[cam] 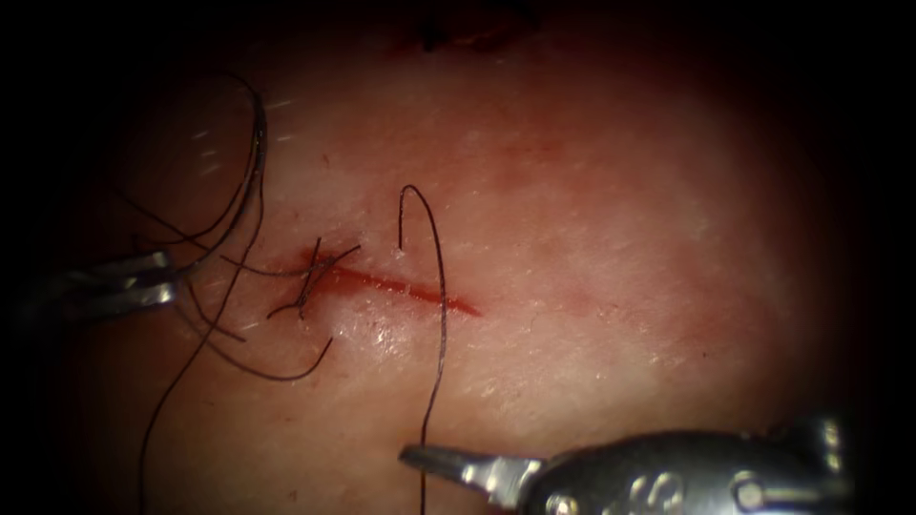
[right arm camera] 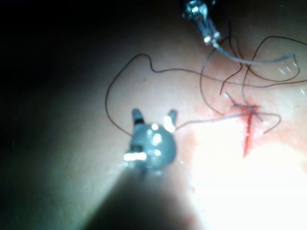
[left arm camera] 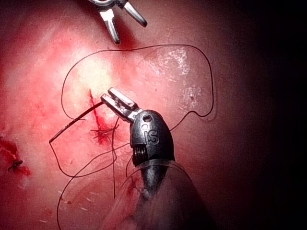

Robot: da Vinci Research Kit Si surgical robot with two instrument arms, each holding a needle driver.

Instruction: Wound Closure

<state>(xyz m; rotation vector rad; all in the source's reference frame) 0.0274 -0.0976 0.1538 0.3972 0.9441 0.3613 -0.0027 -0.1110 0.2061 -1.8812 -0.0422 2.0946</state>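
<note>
Left of the cut: the left tool has its jaws closed on the needle, gripping it near one end. The needle arcs up and away from the jaws, well clear of the tissue, and is not in it. Dark thread lies in loose loops around this tool.

At the cut's left end: one knotted stitch crosses the cut, with short tails spreading to both sides of it. This is judged to be the one part already closed.

Along the cut, right of the stitch: the edges are unjoined and lined with red fluid. A single strand of thread crosses the cut near its right end. The strand hooks over above the cut, and its end meets the surface there. Whether it enters the tissue cannot be told.

Below the cut's right end: the right tool hangs with its jaws spread wide, as the right wrist view shows, and it holds nothing. The strand runs just beside it.

Judgement: early stage, with most of the cut's length left to stitch.
</note>
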